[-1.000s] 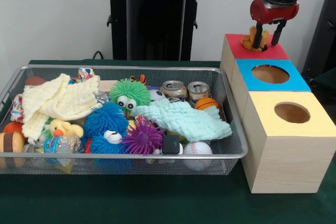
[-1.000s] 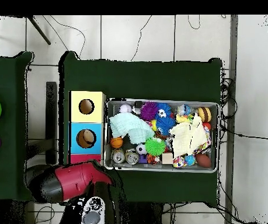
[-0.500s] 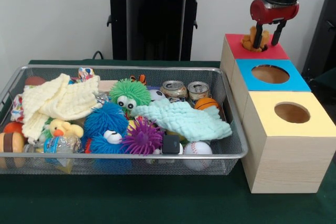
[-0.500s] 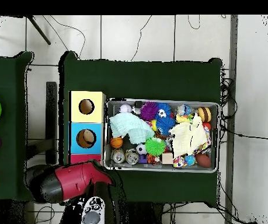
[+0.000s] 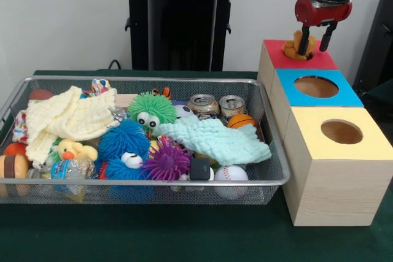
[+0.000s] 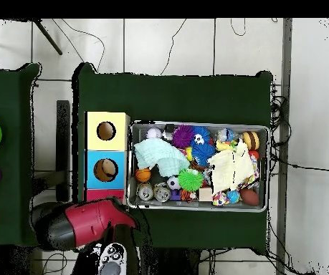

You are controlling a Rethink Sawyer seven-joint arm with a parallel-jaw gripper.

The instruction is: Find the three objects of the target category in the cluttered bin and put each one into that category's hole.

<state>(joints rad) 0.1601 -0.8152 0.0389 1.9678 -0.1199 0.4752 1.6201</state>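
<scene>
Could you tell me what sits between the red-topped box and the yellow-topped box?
The blue-topped box sits between them, its round hole showing in the front view.

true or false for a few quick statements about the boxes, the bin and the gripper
1. The gripper is over the red-topped box. True.
2. The orange toy sits on the yellow-topped box. False: it sits at the red-topped box's hole.
3. A mint cloth lies in the wire bin. True.
4. The two cans stand outside the bin. False: they are inside, at its far side.
5. The blue-topped box is the nearest. False: it is the middle one.
</scene>
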